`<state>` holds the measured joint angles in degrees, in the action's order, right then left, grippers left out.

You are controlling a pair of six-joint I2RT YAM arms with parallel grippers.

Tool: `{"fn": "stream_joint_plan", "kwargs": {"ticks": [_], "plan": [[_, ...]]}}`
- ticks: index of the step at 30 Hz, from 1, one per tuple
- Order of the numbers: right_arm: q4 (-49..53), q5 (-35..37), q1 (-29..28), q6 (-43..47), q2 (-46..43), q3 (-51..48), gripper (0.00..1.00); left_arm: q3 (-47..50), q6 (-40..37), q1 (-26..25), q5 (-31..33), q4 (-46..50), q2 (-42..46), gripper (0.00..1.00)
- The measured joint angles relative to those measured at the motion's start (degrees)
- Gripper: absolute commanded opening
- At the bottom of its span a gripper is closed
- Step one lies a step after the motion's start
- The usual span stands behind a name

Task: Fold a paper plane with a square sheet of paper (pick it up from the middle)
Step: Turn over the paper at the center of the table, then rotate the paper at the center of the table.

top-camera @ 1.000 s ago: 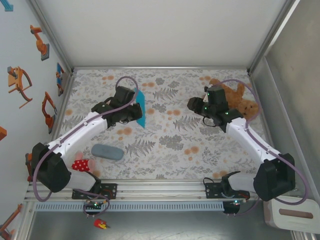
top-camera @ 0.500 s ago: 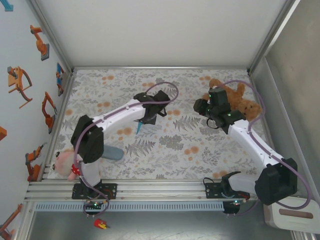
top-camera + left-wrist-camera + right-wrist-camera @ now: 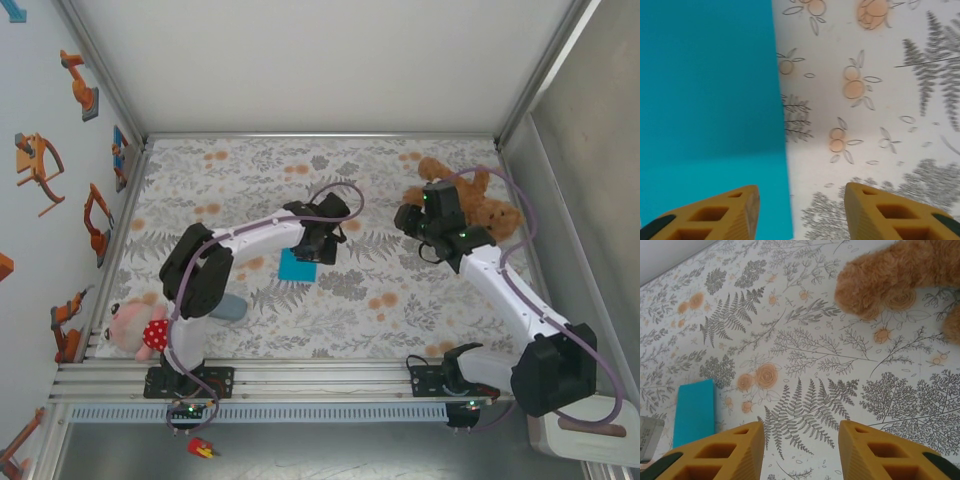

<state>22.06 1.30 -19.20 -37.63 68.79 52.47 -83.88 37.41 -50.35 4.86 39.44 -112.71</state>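
Near rail: both arm bases are bolted to the aluminium rail at the near edge of the table.
Near-left corner: a pink soft doll in a red spotted dress lies on the floral tablecloth.
Case: the grey-blue case lies just past the doll, partly hidden under the left arm's elbow.
Task item: the turquoise sheet of paper lies flat on the cloth near the table's middle, left of centre. Nothing grips it. The left wrist view shows a faint change of tone across it; crease or shadow, cannot tell which.
Left gripper: jaws apart, nothing between them. It hangs just above the paper's far right edge, with one yellow finger over the paper and the other over bare cloth.
Right gripper: jaws apart and empty, hovering over fern print, well apart from the paper. In its wrist view the paper sits far to the left.
Teddy bear: brown, at the far right of the table, just beyond the right gripper. No contact visible.
Far side: plain white wall.
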Motion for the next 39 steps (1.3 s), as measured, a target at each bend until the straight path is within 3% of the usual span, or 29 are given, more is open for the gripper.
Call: {"fn": "stream_joint_plan", "kwargs": {"ticks": [4,7,11,14,20,26,39], "plan": [[-0.7,-3.9,0.0,0.0,2.7,0.0,0.43,7.0,0.9,3.3,-7.2,-7.3,8.2,0.60],[-2.2,-6.5,-1.3,-0.3,6.0,0.0,0.52,12.7,2.1,6.2,-9.0,-11.6,15.9,0.75],[-3.3,-7.8,-7.6,-0.5,11.9,0.9,0.50,19.8,3.5,9.5,-6.5,-14.3,24.8,0.93],[-4.4,-8.4,-13.0,-1.2,16.8,2.9,0.41,24.7,4.1,11.6,-4.1,-14.6,30.1,1.00],[-7.9,-11.0,-21.0,-3.1,28.5,10.3,0.31,32.6,5.8,16.8,-1.5,-14.6,37.7,0.96],[-9.0,-13.6,-25.6,-3.3,39.1,18.9,0.28,36.2,8.1,19.1,0.1,-15.0,42.8,0.96],[-5.0,-15.3,-26.0,-1.4,47.0,22.6,0.28,38.1,10.2,20.5,1.1,-16.3,44.4,0.96]]}}
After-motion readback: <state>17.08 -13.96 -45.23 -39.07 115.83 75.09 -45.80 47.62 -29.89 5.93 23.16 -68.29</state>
